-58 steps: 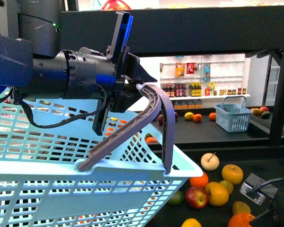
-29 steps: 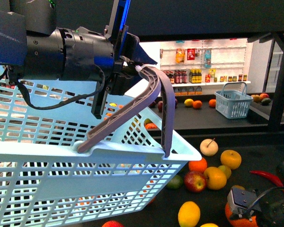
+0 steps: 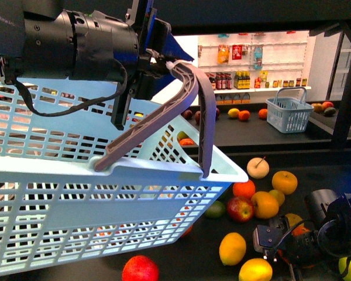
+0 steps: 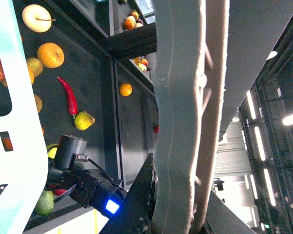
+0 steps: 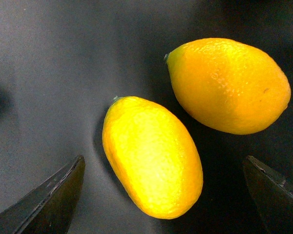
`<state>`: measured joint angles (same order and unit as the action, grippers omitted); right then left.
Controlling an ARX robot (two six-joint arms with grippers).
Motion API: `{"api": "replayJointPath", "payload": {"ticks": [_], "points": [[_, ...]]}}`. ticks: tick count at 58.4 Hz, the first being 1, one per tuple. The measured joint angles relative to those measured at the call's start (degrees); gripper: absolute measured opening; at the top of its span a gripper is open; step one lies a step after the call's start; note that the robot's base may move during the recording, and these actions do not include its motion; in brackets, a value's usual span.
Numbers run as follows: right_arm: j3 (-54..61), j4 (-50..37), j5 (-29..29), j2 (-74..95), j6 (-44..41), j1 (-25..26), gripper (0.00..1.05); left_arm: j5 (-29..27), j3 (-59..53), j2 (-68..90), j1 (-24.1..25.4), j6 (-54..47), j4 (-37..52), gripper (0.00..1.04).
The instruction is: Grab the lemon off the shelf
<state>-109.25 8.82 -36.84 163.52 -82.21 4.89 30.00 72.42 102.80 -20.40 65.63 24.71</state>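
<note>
In the front view the left gripper (image 3: 164, 63) is clamped tight on the grey handle (image 3: 193, 111) of the light blue basket (image 3: 105, 205), which hangs tilted. On the dark lower tier of the shelf (image 3: 322, 172) a lemon (image 3: 233, 248) lies just beside a second lemon (image 3: 255, 270), and the right arm (image 3: 330, 228) is low near them.

In the left wrist view the handle fills the middle. A red chili (image 4: 68, 95) lies among the fruit beyond.

In the right wrist view the right gripper (image 5: 163, 192) has its jaws wide apart. The dark fingertips (image 5: 53, 195) stand on both sides of the lemon (no contact with it).
</note>
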Motion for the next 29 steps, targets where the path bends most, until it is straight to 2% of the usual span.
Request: {"api": "replayJointPath", "payload": {"ticks": [29], "points": [[-4.33, 1.44, 1.53, 4.68, 2.1, -0.46, 0.97, 0.02, 0.0, 0.0, 0.0, 0.0, 0.0, 0.1]]}}
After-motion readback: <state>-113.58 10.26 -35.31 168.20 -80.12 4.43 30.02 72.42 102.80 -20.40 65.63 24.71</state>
